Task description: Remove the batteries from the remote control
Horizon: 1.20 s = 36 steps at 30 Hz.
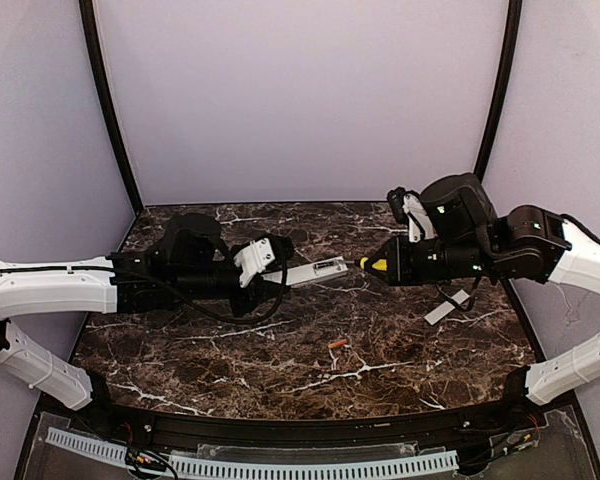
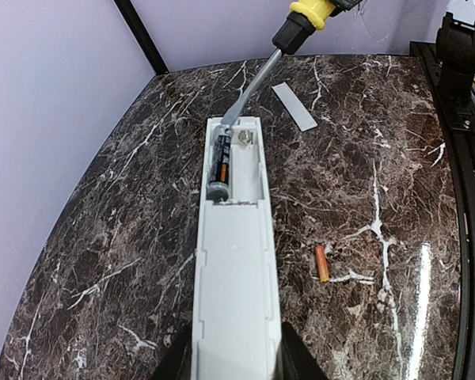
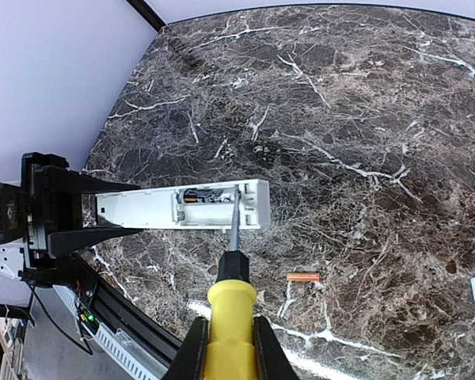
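The white remote control (image 2: 236, 277) is held above the table, back side up, with my left gripper (image 2: 236, 356) shut on its near end. Its battery bay is open. One battery (image 2: 218, 162) lies in the left slot; the other slot is bare. My right gripper (image 3: 230, 348) is shut on a yellow-handled screwdriver (image 3: 231, 309), whose tip rests in the bay at the far end of that battery (image 3: 206, 195). A loose orange battery (image 2: 322, 263) lies on the table to the right of the remote. In the top view the remote (image 1: 315, 271) hangs between the two grippers.
The flat white cover strip (image 1: 448, 307) lies on the marble under the right arm. The loose battery (image 1: 335, 345) sits near the middle front. Dark frame posts and lilac walls close in the table.
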Each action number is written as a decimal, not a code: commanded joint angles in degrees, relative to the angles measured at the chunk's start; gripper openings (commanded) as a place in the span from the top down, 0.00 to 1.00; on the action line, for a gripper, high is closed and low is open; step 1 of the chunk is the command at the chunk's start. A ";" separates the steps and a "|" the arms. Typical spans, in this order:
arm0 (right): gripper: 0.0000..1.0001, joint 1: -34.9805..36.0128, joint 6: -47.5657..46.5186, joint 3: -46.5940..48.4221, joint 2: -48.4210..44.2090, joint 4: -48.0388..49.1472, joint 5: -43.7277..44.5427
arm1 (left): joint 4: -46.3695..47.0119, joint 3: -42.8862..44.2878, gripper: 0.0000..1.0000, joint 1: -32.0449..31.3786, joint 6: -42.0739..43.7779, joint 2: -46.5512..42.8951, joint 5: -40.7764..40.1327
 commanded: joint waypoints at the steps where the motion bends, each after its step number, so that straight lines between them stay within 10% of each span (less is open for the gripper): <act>1: 1.00 0.29 0.45 -0.24 -1.32 4.49 -3.75 | 1.79 1.12 1.00 -0.25 0.58 -0.95 -0.82; 36: 1.00 0.29 1.55 3.42 0.31 0.33 0.47 | 3.27 1.86 1.00 -0.33 -3.11 0.31 -3.81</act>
